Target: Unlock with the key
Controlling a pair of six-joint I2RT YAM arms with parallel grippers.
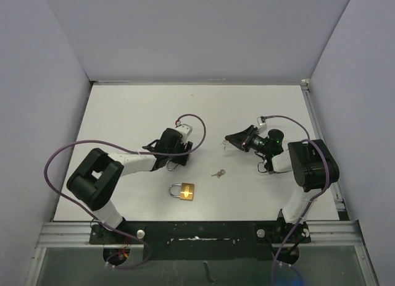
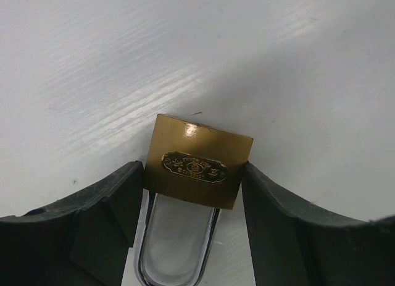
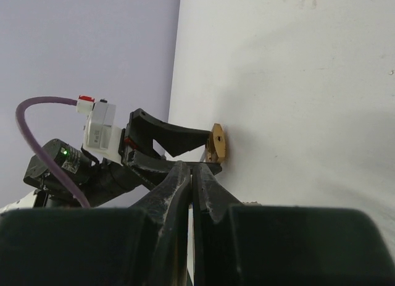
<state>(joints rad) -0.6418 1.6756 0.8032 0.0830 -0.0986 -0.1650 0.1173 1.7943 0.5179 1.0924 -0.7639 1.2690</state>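
Two left fingers were clamped on the sides of a brass padlock, with its silver loop pointing back between them. The right fingers were pressed together and aimed at that lock from across the white counter. The small key lay flat between both arms, touching neither. Nearer the bases lay what looked like a second padlock, though the top view was small.

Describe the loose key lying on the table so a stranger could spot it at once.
On the white table, find the brass padlock lying free near the front edge. Just beyond it to the right lies the loose key: tiny, silvery and thin, alone on bare tabletop, far smaller than the gold-coloured lock.
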